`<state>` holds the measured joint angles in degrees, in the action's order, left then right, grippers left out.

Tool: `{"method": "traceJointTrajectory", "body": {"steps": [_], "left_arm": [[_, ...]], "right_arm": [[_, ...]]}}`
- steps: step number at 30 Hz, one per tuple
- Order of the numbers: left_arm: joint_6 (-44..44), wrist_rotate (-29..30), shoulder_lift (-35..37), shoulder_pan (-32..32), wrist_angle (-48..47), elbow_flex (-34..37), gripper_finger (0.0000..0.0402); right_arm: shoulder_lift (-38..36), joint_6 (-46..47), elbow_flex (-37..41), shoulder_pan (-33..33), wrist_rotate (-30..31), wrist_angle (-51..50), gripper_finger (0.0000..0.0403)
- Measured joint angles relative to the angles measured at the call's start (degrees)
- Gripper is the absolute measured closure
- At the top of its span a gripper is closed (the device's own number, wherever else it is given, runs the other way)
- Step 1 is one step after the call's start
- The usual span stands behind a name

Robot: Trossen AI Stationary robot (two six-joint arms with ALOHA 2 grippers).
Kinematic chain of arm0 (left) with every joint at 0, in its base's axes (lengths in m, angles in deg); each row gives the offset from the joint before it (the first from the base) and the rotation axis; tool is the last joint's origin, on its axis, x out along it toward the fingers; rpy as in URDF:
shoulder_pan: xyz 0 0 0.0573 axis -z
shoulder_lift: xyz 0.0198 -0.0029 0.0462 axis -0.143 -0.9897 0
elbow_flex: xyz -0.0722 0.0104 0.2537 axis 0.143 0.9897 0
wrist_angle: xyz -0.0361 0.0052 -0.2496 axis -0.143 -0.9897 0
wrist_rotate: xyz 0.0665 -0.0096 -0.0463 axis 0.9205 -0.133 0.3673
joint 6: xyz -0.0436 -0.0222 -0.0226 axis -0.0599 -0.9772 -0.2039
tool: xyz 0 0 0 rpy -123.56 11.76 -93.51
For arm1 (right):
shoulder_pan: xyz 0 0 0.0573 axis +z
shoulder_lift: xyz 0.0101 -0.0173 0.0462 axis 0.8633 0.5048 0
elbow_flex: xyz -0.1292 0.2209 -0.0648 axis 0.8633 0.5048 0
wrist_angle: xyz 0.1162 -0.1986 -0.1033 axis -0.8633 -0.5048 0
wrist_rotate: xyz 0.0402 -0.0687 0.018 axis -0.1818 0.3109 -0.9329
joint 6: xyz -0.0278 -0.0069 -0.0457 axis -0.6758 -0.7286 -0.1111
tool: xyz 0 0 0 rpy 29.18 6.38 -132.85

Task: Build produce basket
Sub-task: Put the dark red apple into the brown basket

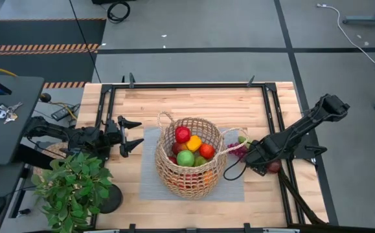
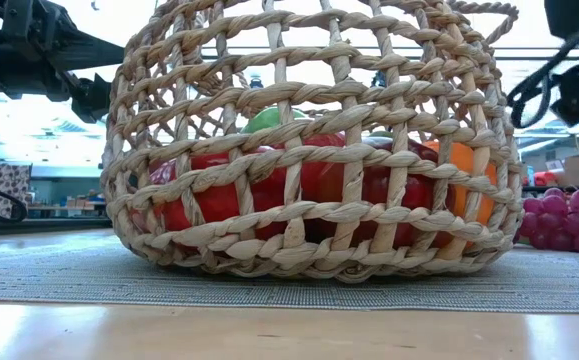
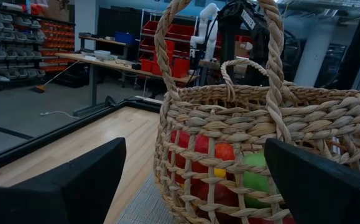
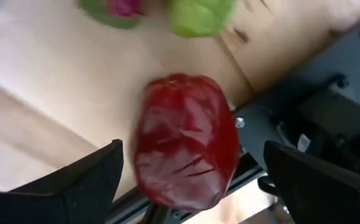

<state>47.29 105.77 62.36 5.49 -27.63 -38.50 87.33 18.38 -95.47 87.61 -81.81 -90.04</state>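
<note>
The wicker basket [image 1: 190, 155] stands on a grey mat [image 1: 149, 189] at the table's middle, with red, green, yellow and orange produce [image 1: 193, 147] inside. A dark red fruit [image 4: 186, 140] lies on the wood by the right frame rail. My right gripper [image 4: 192, 171] points down over it, open, one finger on either side and apart from it. Purple grapes [image 1: 238, 150] and a green piece [image 4: 201, 15] lie between that fruit and the basket. My left gripper [image 1: 135, 136] hangs level and open left of the basket, facing its handle [image 3: 167, 50].
A potted green plant [image 1: 70, 184] stands at the table's near left corner, beside my left arm. A black metal frame [image 1: 284, 129] runs around the tabletop. In the low view the grapes [image 2: 569, 220] lie just right of the basket [image 2: 309, 150].
</note>
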Motion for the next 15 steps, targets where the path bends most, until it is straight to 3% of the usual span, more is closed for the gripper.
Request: {"method": "traceJointTrajectory", "body": {"steps": [8,15], "left_arm": [[0.0,0.0,0.0,0.0,0.0,0.0,0.0012],[0.0,0.0,0.0,0.0,0.0,0.0,0.0012]], "right_arm": [[3.2,1.0,2.0,0.0,-5.0,2.4,0.0014],[8.1,-1.9,1.6,1.4,-8.7,12.6,0.0014]]}}
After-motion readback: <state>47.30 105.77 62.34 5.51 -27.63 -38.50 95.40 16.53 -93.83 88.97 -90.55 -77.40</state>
